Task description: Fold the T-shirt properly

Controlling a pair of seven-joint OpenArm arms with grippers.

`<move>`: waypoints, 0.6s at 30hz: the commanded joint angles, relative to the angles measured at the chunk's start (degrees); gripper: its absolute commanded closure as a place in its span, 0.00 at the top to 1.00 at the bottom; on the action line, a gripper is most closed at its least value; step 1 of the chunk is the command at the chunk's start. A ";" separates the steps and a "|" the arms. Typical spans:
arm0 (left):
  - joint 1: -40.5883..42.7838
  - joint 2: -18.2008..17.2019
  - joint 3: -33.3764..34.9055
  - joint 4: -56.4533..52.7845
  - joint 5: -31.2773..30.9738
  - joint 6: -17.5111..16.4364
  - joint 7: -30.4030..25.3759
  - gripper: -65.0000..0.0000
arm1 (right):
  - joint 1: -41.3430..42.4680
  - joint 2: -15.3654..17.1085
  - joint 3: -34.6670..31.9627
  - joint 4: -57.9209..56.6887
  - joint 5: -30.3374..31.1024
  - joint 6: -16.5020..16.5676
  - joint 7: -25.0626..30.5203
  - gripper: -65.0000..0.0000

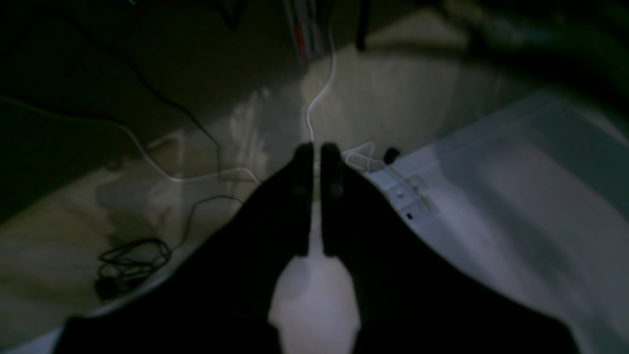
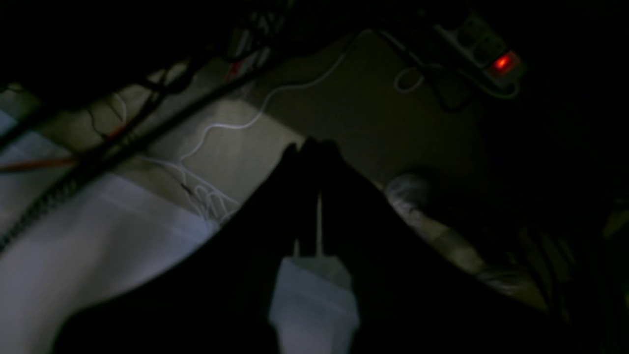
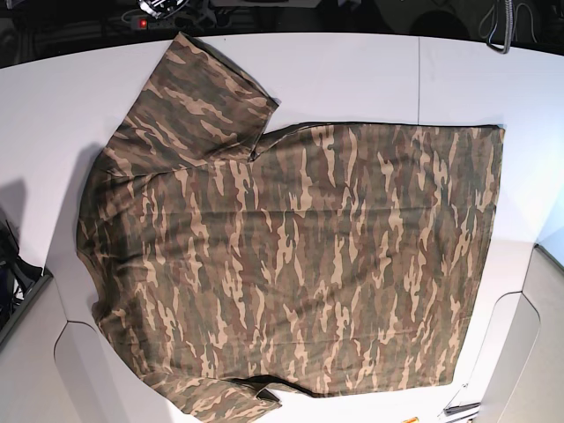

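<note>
The left gripper [image 1: 317, 147] is seen in its wrist view with its two dark fingers [image 1: 302, 196] drawn nearly together, only a thin slit left between them, and nothing is pinched. Beyond its tips, a dim floor [image 1: 73, 236] is seen past the edge of the white table [image 1: 516, 196], which fills the 3 to 5 o'clock part of that view. A white cable [image 1: 322, 93] is seen running toward 12 o'clock, and a coil of black cable [image 1: 132, 263] lies at 8 o'clock.

The right gripper [image 2: 312, 142] is pressed together as well, and nothing is held by it. The white table is seen at 8 o'clock in its view, a white cord [image 2: 245, 123] at 11 o'clock, and a power strip [image 2: 484, 49] with a red light at 1 o'clock.

In the base view, neither gripper can be seen. The T-shirt [image 3: 300, 264] is spread flat on the table [image 3: 352, 79], covering most of it, with one sleeve [image 3: 194, 88] at 11 o'clock and the straight hem [image 3: 489, 256] at 3 o'clock.
</note>
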 commanded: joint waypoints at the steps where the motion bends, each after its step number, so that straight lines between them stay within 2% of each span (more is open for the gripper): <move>1: 0.96 -0.66 0.00 0.63 0.04 -1.88 -0.09 0.07 | -0.81 0.72 0.09 0.63 0.28 1.42 -0.33 0.00; 5: 4.55 -2.89 0.00 4.61 0.04 -4.39 -0.09 0.07 | -3.78 2.80 0.09 4.39 0.35 4.81 -0.33 0.00; 8: 7.80 -4.81 0.00 9.01 -0.09 -7.29 -0.07 0.07 | -7.50 4.59 0.09 8.61 3.56 7.23 -0.35 0.00; 14: 15.85 -6.97 0.00 17.46 -3.69 -7.29 2.99 0.07 | -16.63 9.42 0.09 20.33 9.92 8.70 -0.35 0.00; 18: 21.05 -6.95 -0.02 23.78 -6.62 -7.29 3.37 0.07 | -22.67 14.16 0.09 29.49 15.78 12.24 -0.35 0.00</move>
